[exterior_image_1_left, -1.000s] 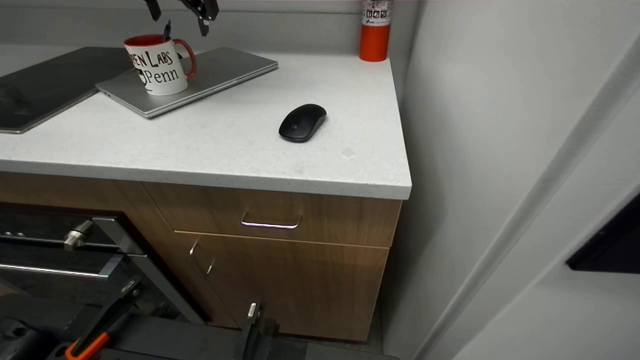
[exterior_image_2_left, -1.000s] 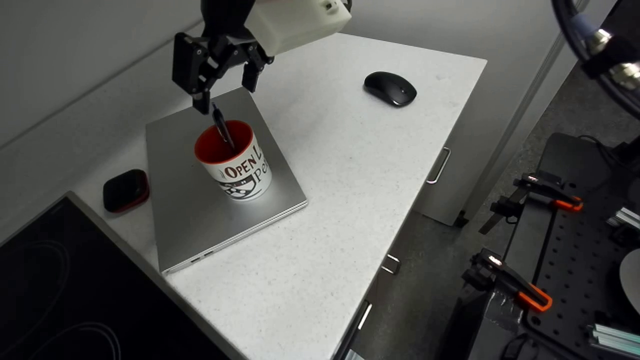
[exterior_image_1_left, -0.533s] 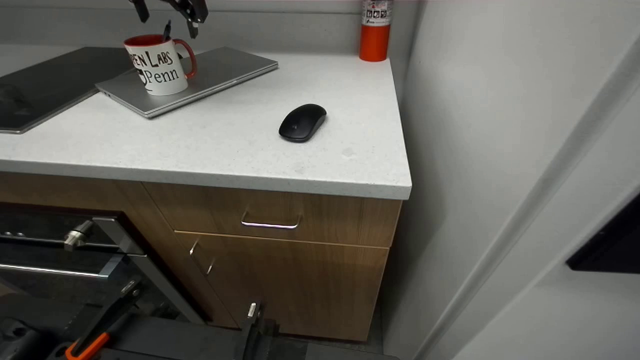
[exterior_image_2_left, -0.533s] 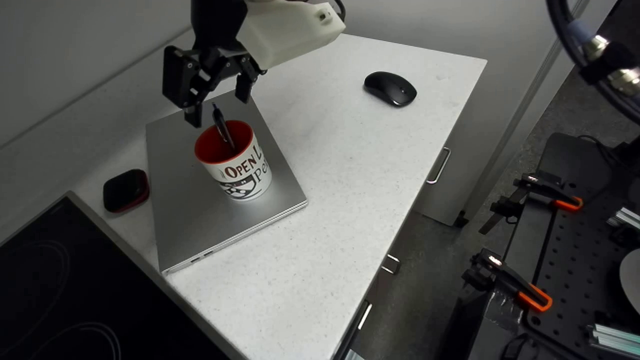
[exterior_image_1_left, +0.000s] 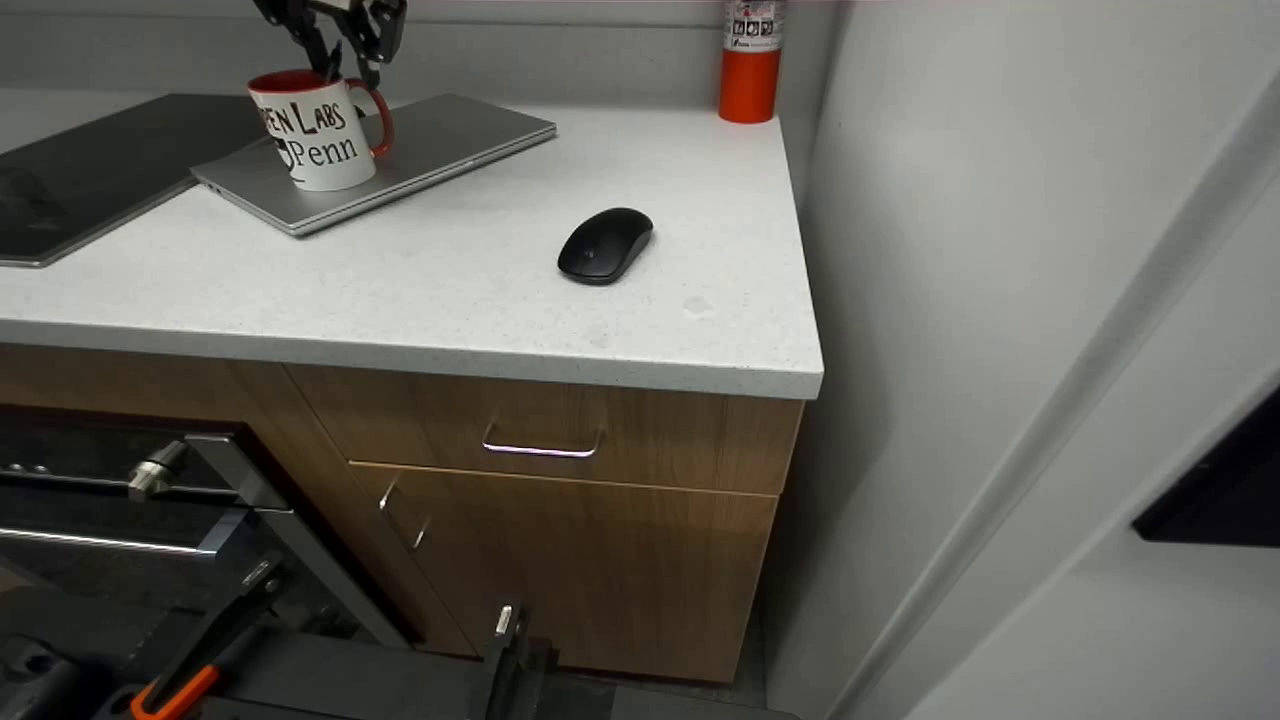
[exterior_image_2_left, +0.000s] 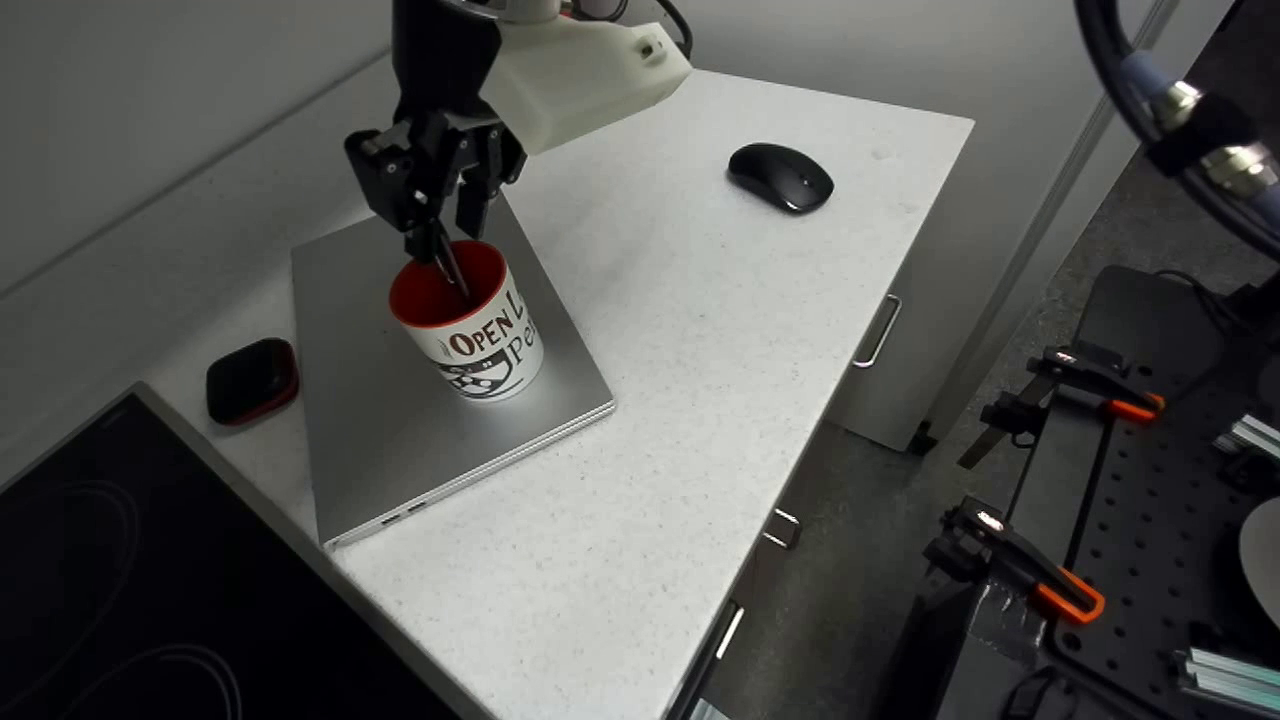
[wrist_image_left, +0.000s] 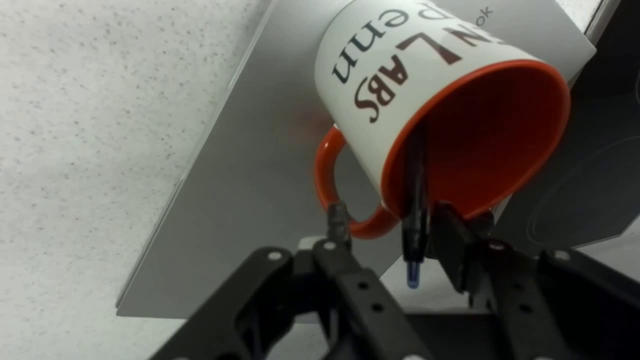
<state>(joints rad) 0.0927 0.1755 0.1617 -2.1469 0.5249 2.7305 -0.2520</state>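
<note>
While the end effector (wrist_image_left: 390, 215) is partly open, the pen (wrist_image_left: 416, 200), leaning in the mug (wrist_image_left: 420, 100), sits between its fingers (wrist_image_left: 338, 225) but nearer one; centring, then closing clear of the mug, is advised.

The mug (wrist_image_left: 395, 115) blocks below, with room beside the pen (wrist_image_left: 416, 220).

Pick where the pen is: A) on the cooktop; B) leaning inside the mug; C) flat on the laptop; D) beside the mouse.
B: the wrist view shows the pen sticking out of the mug, its outer end between the partly open jaws of the gripper.
</note>
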